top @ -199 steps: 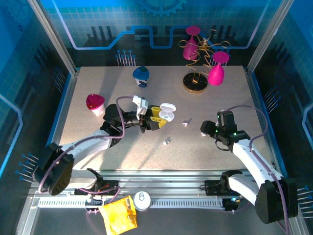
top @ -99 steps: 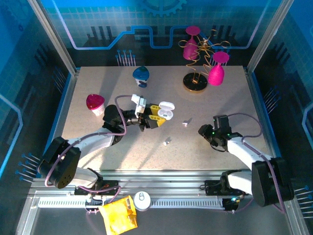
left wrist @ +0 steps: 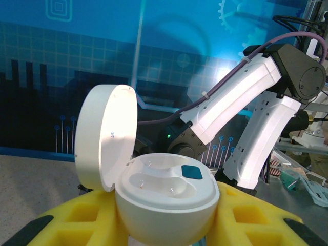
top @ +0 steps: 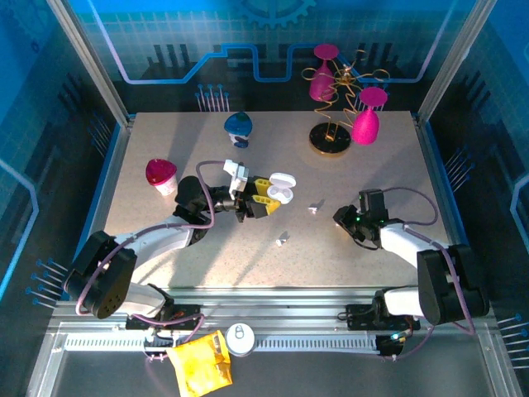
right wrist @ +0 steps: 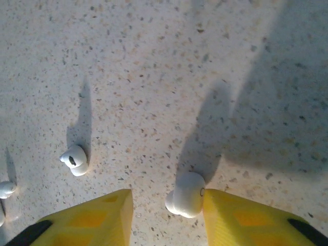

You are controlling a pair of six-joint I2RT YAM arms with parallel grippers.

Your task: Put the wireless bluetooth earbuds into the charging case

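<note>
Left pincer (top: 264,196) first: you have it clenched on the charging case (left wrist: 166,200), a yellow finger (left wrist: 77,220) pressed to each flank, over the middle of the table (top: 372,157). Your case sits with its wells facing up. Its lid (left wrist: 105,136) is swung open and stands nearly on edge along the far side, hollow turned back toward the base. From above, both halves read as ovals stretched roughly left to right, in line with the fingers. Your right pincer (right wrist: 166,199) sits low on the table, well to the right, released. One earbud (right wrist: 187,201) lies in the gap, touching the finger on the right of the wrist view while the other finger stands clear. Its long axis runs roughly across the gap, fat end against that finger, narrower end toward the free one. Beyond the free finger a second earbud (right wrist: 76,160) lies apart, its narrower end pointing left. A smaller white piece (right wrist: 6,189) is cut off at the frame's left edge.
</note>
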